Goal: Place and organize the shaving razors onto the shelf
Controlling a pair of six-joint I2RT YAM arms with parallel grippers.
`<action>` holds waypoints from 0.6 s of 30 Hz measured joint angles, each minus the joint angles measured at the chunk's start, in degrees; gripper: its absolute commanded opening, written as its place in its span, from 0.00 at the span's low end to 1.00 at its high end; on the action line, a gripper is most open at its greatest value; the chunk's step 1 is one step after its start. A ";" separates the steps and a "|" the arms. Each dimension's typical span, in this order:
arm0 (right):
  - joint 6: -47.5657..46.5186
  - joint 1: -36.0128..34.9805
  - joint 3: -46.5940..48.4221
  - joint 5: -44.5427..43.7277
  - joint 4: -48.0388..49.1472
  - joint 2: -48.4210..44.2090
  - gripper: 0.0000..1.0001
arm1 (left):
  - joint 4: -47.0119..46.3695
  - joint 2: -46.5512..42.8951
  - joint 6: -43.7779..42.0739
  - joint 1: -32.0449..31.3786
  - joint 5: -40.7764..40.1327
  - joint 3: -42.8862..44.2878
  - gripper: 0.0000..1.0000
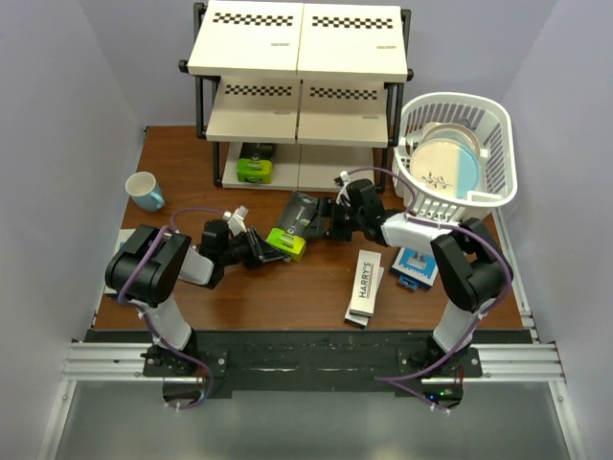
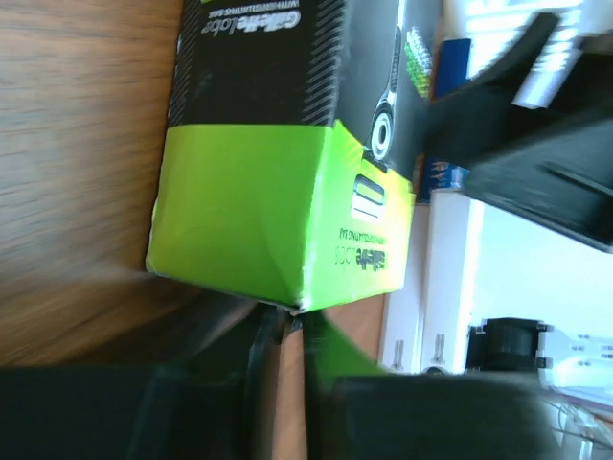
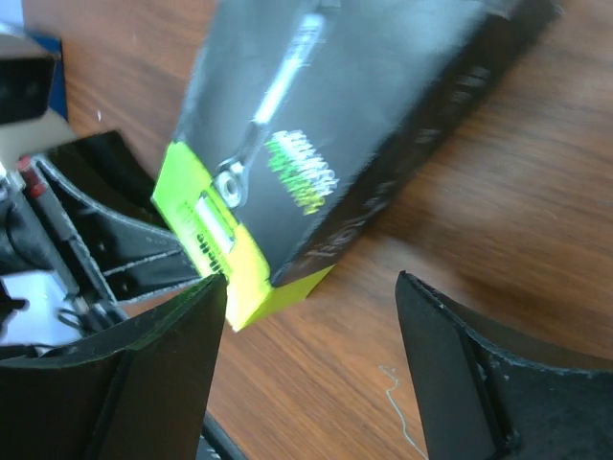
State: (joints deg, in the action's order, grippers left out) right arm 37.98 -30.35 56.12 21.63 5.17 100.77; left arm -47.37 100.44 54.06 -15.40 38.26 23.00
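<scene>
One black razor box with a lime-green end (image 1: 297,220) lies tilted on the table in front of the shelf (image 1: 297,57). My left gripper (image 1: 265,247) is shut on the corner of its lime end (image 2: 259,201), fingers nearly together (image 2: 292,326). My right gripper (image 1: 332,218) is open at the box's far black end (image 3: 354,115), jaws wide apart and empty (image 3: 312,279). A second black-and-lime box (image 1: 255,163) stands on the bottom tier. Two white HARRY'S boxes (image 1: 364,285) and the blue-and-white boxes (image 1: 417,266) lie on the table to the right.
A white plastic basket (image 1: 498,144) holding a white-and-blue plate (image 1: 445,168) stands at the back right, close to the right arm. A light blue mug (image 1: 144,190) sits at the left. The shelf's top and middle tiers hold nothing visible.
</scene>
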 measured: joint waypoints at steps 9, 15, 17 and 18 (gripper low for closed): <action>12.26 2.75 -0.35 2.58 3.15 5.07 0.89 | -0.20 0.22 2.84 -0.04 3.82 2.51 0.00; 21.05 4.42 -0.07 5.16 4.33 6.64 0.89 | 2.51 0.22 5.29 -0.09 4.94 4.92 0.00; 23.71 5.01 0.87 6.62 4.57 7.76 0.89 | 3.72 0.22 6.56 -0.28 5.18 6.23 0.00; 24.76 5.14 1.33 6.91 4.59 8.28 0.90 | 3.85 0.22 7.06 -0.46 5.25 6.82 0.00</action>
State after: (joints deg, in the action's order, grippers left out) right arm 62.74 -25.21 57.45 28.53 9.76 109.06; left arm -43.53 100.66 61.12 -15.86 43.51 29.82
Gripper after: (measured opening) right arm 0.891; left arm 0.020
